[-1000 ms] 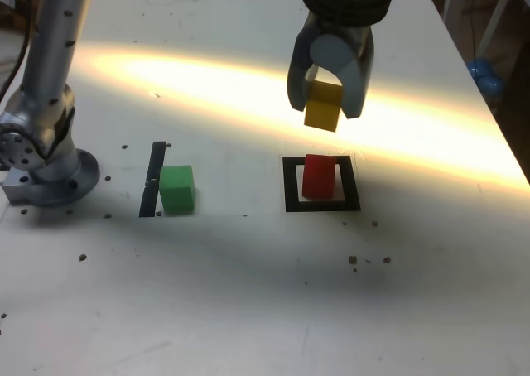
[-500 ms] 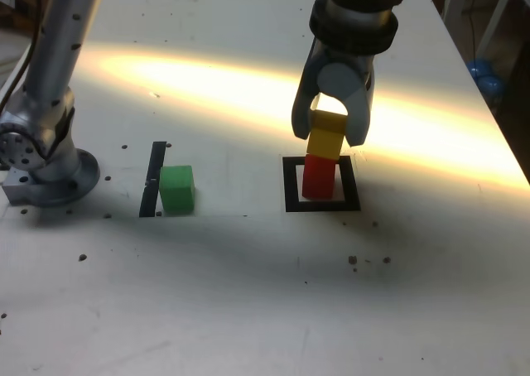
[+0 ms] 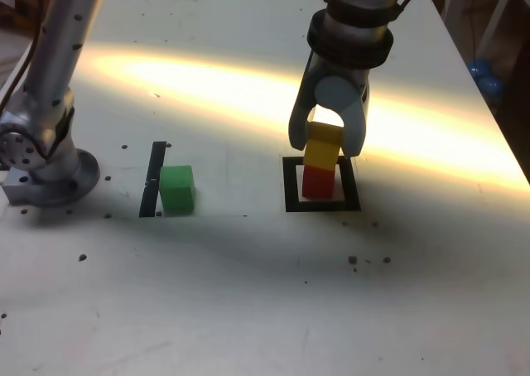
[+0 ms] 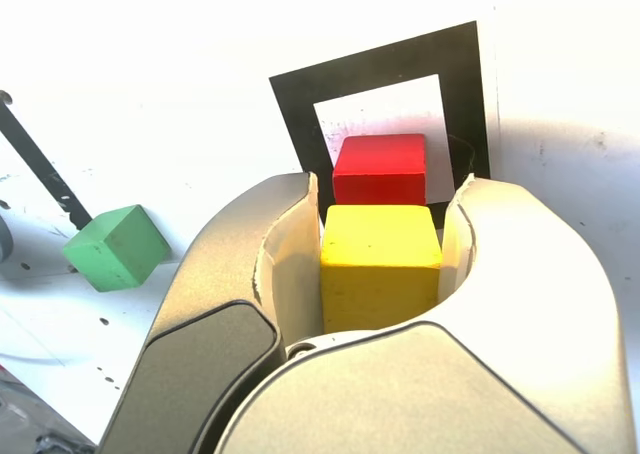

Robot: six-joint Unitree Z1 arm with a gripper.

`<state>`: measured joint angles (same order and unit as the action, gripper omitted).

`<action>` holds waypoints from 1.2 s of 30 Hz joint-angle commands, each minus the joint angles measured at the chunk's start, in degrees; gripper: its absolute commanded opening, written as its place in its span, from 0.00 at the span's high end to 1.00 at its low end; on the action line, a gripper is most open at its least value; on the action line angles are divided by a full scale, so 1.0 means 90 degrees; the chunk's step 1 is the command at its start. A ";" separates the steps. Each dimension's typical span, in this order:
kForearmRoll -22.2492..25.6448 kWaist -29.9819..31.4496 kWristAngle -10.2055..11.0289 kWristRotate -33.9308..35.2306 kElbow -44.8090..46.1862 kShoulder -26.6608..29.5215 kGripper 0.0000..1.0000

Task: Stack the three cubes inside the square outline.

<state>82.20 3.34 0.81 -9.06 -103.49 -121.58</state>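
Observation:
The red cube [image 3: 315,181] [image 4: 380,168] stands inside the square outline [image 3: 290,185] [image 4: 300,94]. The yellow cube [image 3: 322,145] [image 4: 380,266] is held just above it, a little askew in the exterior view. My gripper [image 3: 325,144] [image 4: 380,209] is shut on the yellow cube, one finger on each side. The yellow cube's weight does not yet rest on the red one. The green cube [image 3: 176,188] [image 4: 116,246] lies apart on the table, toward the exterior view's left.
A thin black strip [image 3: 154,178] [image 4: 38,160] lies just beside the green cube. The arm's grey base [image 3: 45,165] stands at the exterior view's left edge. A bright band of light crosses the white table [image 3: 248,285]. Small dark specks dot the surface.
The gripper came down with the yellow cube from above the outline until the cube was just above the red cube. The green cube stayed put.

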 commanded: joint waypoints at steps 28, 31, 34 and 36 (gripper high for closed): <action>-0.0301 -0.0142 0.0443 0.0056 0.0828 0.0816 0.00; -0.0307 -0.0139 0.0701 0.0178 0.1283 0.1336 0.00; -0.0304 -0.0139 0.0870 0.0299 0.1947 0.1926 0.00; -0.0304 -0.0139 0.0892 0.0335 0.2382 0.2240 0.00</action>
<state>79.49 2.16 8.77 -6.16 -83.59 -104.39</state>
